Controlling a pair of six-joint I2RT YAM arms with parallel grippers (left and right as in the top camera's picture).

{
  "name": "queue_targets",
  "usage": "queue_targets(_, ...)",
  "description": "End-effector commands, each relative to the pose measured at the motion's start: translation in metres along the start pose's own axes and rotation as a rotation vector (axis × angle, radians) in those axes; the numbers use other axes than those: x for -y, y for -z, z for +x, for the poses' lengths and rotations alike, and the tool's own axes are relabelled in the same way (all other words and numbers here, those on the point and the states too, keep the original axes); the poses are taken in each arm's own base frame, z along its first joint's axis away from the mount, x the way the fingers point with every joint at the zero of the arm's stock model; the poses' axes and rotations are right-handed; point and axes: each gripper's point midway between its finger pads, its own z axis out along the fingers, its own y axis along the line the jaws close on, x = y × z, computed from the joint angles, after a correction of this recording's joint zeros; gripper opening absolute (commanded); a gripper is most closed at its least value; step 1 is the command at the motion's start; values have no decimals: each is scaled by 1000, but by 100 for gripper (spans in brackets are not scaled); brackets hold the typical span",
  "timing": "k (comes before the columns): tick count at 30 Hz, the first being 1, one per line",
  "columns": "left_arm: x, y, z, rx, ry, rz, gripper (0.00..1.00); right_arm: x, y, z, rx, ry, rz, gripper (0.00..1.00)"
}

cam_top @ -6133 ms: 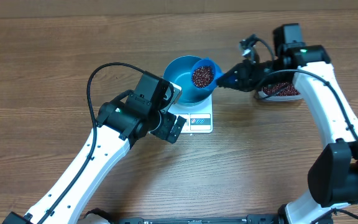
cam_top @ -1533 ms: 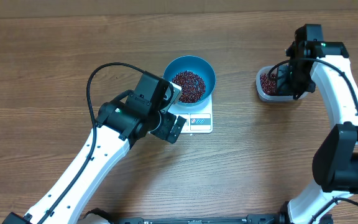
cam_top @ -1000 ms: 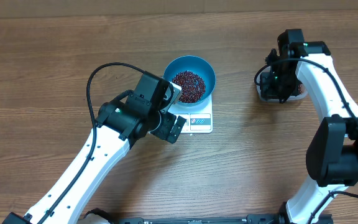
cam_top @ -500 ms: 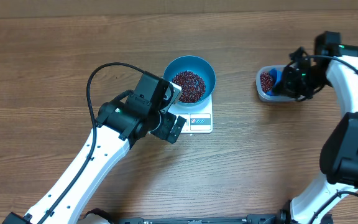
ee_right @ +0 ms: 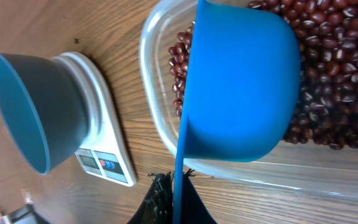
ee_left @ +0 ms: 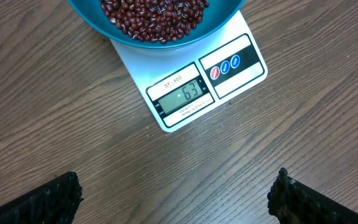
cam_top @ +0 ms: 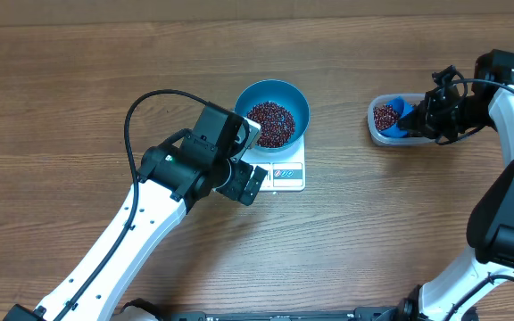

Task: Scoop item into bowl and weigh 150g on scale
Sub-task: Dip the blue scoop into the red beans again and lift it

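Beans (cam_top: 272,123) are heaped in the blue bowl (cam_top: 294,98) on the scale (ee_left: 185,74), more in the clear tub (cam_top: 375,134). Right gripper (ee_right: 174,199) is clamped on the scoop (ee_right: 241,81) handle, scoop down in the tub, probably touching beans. Left gripper (ee_left: 176,199) hangs wide open near the scale.

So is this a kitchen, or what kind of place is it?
Probably a robot test bench, not a kitchen: two white robot arms work at a wooden table, with a small white square kitchen scale and a clear plastic tub of red-brown beans.
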Motion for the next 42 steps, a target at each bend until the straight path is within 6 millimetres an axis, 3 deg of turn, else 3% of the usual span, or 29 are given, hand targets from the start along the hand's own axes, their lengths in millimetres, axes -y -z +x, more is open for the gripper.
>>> queue_targets(1,-3,5,0,19,-14,-6,100,-2,8,-4,24,-19,-92,4)
queue_targets(15,-3,5,0,19,-14,-6,100,12,24,-5,53,-80,-125,4)
queue_targets(24,-3,5,0,19,-14,-6,99,10,47,-7,103,-80,-279,4)
queue_targets(34,-3,5,0,19,-14,-6,100,-20,62,2,119,8,-470,4)
queue_targets(42,-3,5,0,19,-14,-6,100,-54,55,16,60,71,-555,4)
